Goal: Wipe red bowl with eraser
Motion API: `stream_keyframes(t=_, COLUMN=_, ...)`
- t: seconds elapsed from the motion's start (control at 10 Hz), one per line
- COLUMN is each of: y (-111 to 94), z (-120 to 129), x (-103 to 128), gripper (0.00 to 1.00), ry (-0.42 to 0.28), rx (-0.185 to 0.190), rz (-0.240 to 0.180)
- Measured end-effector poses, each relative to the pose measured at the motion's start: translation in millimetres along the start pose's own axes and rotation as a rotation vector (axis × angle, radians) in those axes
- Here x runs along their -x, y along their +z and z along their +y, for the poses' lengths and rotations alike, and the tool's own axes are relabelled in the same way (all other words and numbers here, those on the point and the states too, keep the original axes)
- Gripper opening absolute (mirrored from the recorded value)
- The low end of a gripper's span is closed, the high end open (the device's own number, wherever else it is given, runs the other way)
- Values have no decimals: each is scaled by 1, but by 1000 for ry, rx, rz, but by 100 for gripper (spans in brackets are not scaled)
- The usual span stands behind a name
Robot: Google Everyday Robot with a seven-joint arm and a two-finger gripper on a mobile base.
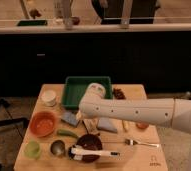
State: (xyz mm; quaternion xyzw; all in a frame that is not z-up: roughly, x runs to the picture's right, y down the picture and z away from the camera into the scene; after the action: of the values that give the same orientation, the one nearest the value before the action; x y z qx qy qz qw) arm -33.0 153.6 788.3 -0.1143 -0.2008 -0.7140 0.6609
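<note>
Looking down at the wooden table [150,156], you have the white arm reaching in from the right, across the middle of the top. The gripper [87,113] hangs at the arm's left end, just in front of the green tray [69,93]. Its jaws are spread wide and nothing shows in them (the wrist housing covers most of the claw).

- The eraser [90,125] is a tan block lying on the table right under the gripper. You cannot tell whether they touch.
- The red bowl [43,123] sits upright near the left edge, well apart from the gripper.
- A blue-grey pad [69,119] lies between the bowl and the eraser.
- The maroon bowl [88,144] is at the front with a white brush [95,153] laid across it.
- The small green cup [33,149] is at front left, with the white cup [49,97] behind the red bowl.
- A fork [141,144] lies to the right.
</note>
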Motion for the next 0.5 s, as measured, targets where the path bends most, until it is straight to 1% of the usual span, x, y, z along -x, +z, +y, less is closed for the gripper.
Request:
stream_keyframes(t=0.2, y=14, z=1, x=0, gripper=80, ry=4, rx=29, rz=-26)
stream_keyframes(t=0.4, y=24, z=-8, x=-2, gripper=80, ry=22, rx=54, rz=-44)
stream_keyframes(t=0.5, y=26, z=-9, x=-1, gripper=80, ry=17, rx=62, rz=-54)
